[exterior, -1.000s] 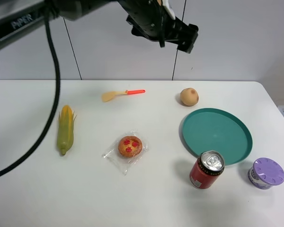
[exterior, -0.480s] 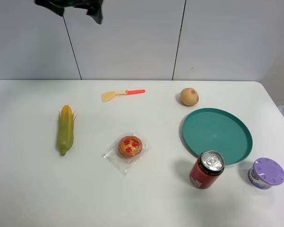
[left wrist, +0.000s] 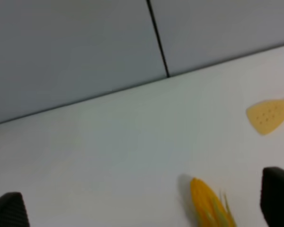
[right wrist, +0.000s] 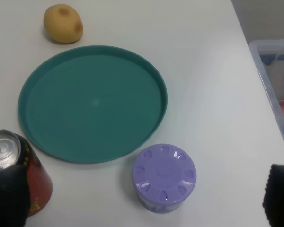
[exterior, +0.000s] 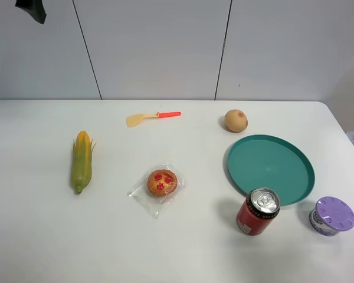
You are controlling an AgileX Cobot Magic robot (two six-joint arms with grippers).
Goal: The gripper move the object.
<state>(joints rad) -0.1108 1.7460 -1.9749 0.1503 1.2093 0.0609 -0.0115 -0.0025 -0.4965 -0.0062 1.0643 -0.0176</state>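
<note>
The object (exterior: pixel 236 120) rests on the worktop (exterior: pixel 183 253) near the far edge, right of centre, and neither hand touches it. It sits just beside the far rim of the teal plate (exterior: pixel 270 169), with a narrow gap between them. Toward the near-right corner I see a red can (exterior: pixel 258 211) standing upright at the plate's near rim. A purple-lidded cup (exterior: pixel 332 216) stands close to the right edge. I read the left hand (left wrist: pixel 143 205) as spread wide and empty, over the far-left area above the corn cob (exterior: pixel 82 161). The right hand (right wrist: pixel 143 195) is also spread and empty, held back on the near side of the can and cup. A wrapped pastry (exterior: pixel 161 183) lies mid-worktop, and a spatula (exterior: pixel 152 117) lies near the far edge.
</note>
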